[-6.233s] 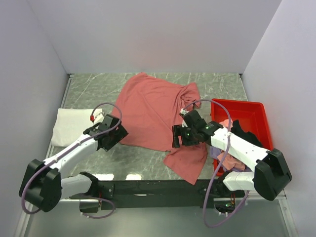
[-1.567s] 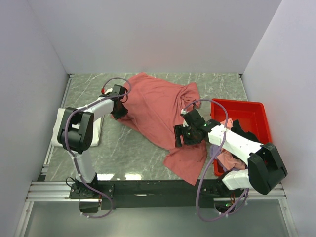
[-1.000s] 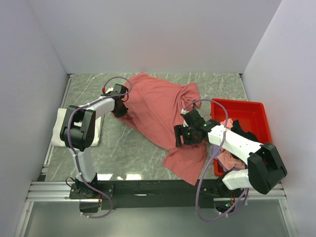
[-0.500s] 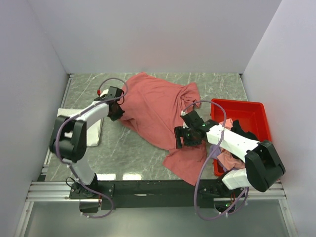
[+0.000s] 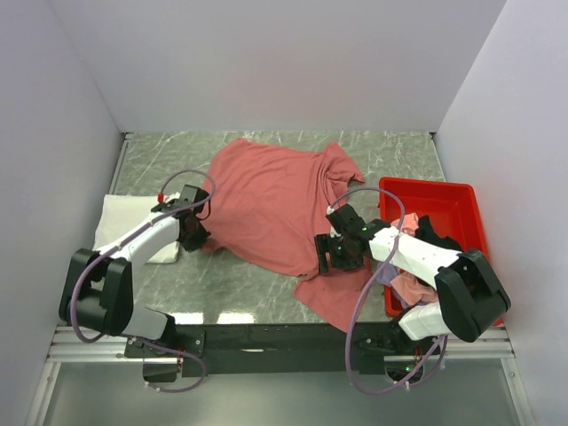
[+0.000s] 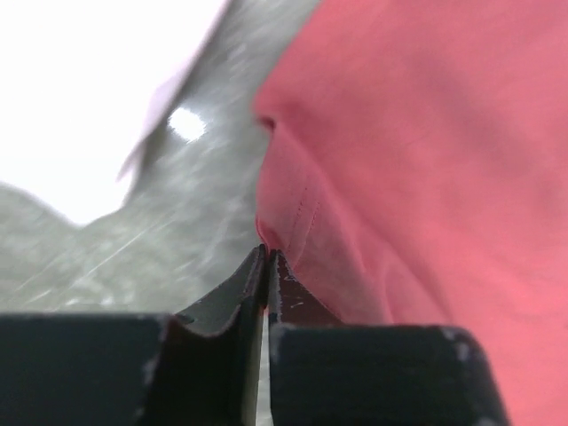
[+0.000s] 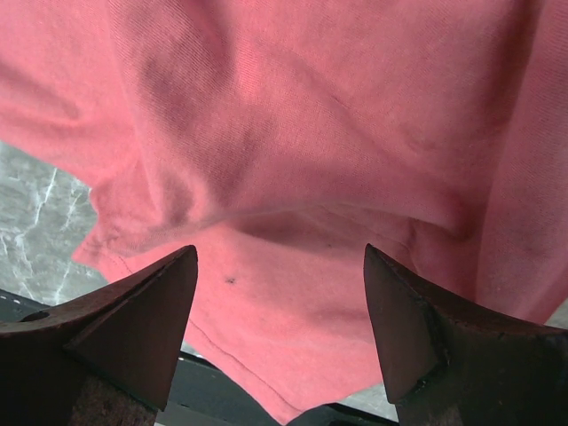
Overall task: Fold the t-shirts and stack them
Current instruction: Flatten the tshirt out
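A large dusty red t-shirt (image 5: 275, 200) lies spread across the middle of the table. My left gripper (image 5: 193, 233) is at its left edge, shut on the hem; in the left wrist view the jaws (image 6: 267, 256) pinch a fold of the red t-shirt (image 6: 408, 169). My right gripper (image 5: 331, 255) hovers open over the shirt's near right part; the right wrist view has both fingers (image 7: 142, 328) wide apart above the red t-shirt (image 7: 293, 160). A folded white t-shirt (image 5: 129, 226) lies at the left, also seen as the white t-shirt (image 6: 71, 98) in the left wrist view.
A red plastic tray (image 5: 426, 185) stands at the right with black (image 5: 437, 232) and pink (image 5: 406, 286) t-shirts bunched in it, some spilling over its left edge. Grey marble table (image 5: 240, 284), white walls on three sides, a black rail along the near edge.
My left gripper has moved back toward the near left, dragging the red t-shirt's left edge with it. The right arm has barely moved.
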You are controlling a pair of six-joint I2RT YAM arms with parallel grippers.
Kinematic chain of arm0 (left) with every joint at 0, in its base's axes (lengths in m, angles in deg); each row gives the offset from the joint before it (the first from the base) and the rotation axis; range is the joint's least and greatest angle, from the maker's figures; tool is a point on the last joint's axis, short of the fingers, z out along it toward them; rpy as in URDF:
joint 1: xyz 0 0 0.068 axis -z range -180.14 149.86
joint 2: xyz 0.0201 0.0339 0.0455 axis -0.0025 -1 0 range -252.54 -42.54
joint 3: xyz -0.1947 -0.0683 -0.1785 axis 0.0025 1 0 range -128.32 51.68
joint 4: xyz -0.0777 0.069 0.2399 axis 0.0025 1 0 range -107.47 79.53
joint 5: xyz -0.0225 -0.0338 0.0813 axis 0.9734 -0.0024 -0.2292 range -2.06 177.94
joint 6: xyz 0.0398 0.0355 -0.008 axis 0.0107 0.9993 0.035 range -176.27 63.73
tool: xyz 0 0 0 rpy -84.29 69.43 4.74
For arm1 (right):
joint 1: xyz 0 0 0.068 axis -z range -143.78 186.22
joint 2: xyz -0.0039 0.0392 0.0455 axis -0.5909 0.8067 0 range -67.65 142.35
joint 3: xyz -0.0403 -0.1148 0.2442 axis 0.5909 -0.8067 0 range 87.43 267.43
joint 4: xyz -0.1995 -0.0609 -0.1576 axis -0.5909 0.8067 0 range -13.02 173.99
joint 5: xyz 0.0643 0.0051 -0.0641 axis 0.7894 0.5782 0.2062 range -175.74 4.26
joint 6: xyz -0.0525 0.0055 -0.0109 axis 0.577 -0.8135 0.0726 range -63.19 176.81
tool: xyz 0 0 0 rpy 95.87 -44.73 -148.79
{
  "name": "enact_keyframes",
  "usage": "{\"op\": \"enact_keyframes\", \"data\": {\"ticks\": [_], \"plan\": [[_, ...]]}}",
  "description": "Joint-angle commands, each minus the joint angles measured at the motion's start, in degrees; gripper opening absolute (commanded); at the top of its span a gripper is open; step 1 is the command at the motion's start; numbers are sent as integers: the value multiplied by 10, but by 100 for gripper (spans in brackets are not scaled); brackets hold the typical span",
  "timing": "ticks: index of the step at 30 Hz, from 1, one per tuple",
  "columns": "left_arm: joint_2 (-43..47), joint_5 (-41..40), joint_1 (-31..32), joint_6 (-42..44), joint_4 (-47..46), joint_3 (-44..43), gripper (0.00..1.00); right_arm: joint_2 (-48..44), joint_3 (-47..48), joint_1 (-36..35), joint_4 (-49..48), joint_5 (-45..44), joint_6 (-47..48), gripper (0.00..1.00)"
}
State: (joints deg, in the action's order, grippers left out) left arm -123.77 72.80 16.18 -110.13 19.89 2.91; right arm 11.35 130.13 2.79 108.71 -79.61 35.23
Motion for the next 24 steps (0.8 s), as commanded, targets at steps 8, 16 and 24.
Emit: {"op": "enact_keyframes", "data": {"ticks": [8,16,24], "plan": [[77,-7,-1,-67,75,74,4,15,-10,5,-3,-7,-24,81],[148,-59,-1,-107,108,97,1,-23,-5,4,-2,6,-18,82],[174,-115,-2,-164,137,92,1,-115,-12,-14,65,-8,-37,82]]}}
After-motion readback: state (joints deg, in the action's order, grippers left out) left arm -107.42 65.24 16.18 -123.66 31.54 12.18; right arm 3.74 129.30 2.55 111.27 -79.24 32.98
